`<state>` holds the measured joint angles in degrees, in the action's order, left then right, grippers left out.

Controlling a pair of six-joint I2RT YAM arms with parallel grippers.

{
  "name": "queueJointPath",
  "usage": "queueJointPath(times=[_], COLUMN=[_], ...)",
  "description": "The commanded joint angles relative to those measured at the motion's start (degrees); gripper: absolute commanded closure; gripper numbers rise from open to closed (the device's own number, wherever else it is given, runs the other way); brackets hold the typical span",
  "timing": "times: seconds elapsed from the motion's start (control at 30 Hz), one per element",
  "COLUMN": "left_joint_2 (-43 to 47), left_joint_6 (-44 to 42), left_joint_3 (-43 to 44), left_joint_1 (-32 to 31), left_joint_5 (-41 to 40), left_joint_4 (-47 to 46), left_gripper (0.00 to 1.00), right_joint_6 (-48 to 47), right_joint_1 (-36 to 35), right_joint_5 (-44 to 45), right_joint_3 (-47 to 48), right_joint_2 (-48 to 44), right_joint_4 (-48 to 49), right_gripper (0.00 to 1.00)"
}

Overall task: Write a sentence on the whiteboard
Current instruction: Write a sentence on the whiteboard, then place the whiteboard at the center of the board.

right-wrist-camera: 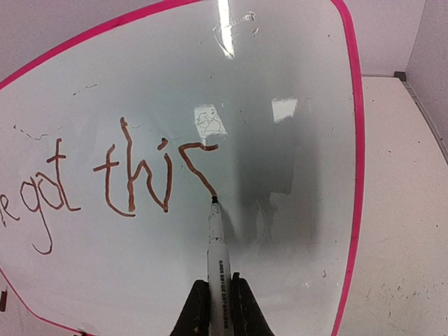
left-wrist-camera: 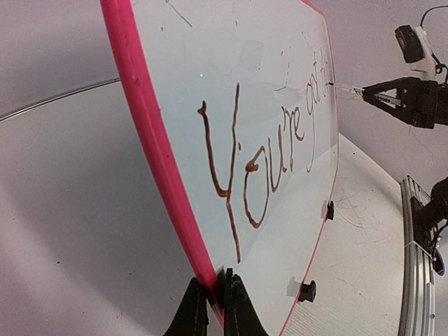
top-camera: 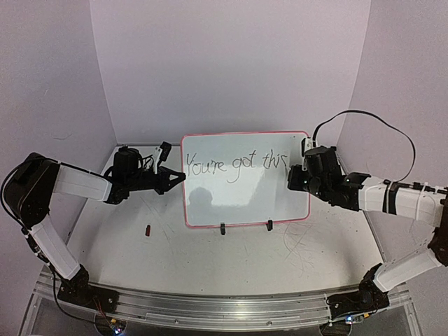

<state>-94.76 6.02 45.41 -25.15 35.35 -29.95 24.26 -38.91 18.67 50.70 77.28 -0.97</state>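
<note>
**Mia:** Where is the whiteboard [top-camera: 245,203]?

**Ben:** It stands up on the desk [top-camera: 231,262], between the two arms. It rests on two small black feet [top-camera: 222,228]. The sentence [top-camera: 236,166] runs across its top part.

**Mia:** What do the left jaws do?

**Ben:** They are closed on the pink frame [left-wrist-camera: 150,154] at the board's left edge. I think they hold the board so it does not tip.

**Mia:** And the right jaws?

**Ben:** They pinch a pen [right-wrist-camera: 217,241]. The pen sticks straight out from them, toward the board. Its tip touches the board at the low end of the last letter [right-wrist-camera: 199,168].

**Mia:** Is that letter done?

**Ben:** I think not. It looks like half an "s".

**Mia:** So which way does the pen need to go?

**Ben:** The words run from left to right, and the tip sits at the right end of them. Bare white lies to the right of the tip and below it. My guess is the tip has to curl down and back to the left.

**Mia:** Which arm is closer to that spot?

**Ben:** The right arm [top-camera: 392,196]. The left jaws are far off, at the other edge.
</note>
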Motion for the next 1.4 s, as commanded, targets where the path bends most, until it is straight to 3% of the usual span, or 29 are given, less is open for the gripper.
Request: queueJointPath(times=[0.0,0.4,0.73,1.37], left_joint_2=[-1.0,-1.0,-1.0,-0.7], left_joint_6=[-4.7,-4.8,-4.8,-4.8], left_joint_3=[1.2,1.1,1.2,1.2], left_joint_1=[-2.1,-2.1,-2.1,-2.1], left_joint_5=[-2.6,-2.7,-2.8,-2.9], left_joint_4=[3.4,3.4,3.5,3.5], left_gripper=[1.0,1.0,1.0,1.0], right_joint_6=[0.8,0.7,0.5,0.2], right_joint_1=[-0.9,-2.1,-1.7,0.5], right_joint_5=[-0.1,-0.1,4.1,3.0], right_joint_3=[0.2,3.1,0.0,-0.5], right_joint_2=[1.0,3.4,-3.9,-2.7], right_joint_4=[0.1,2.2,1.0,-0.9], right_gripper=[1.0,1.0,1.0,1.0])
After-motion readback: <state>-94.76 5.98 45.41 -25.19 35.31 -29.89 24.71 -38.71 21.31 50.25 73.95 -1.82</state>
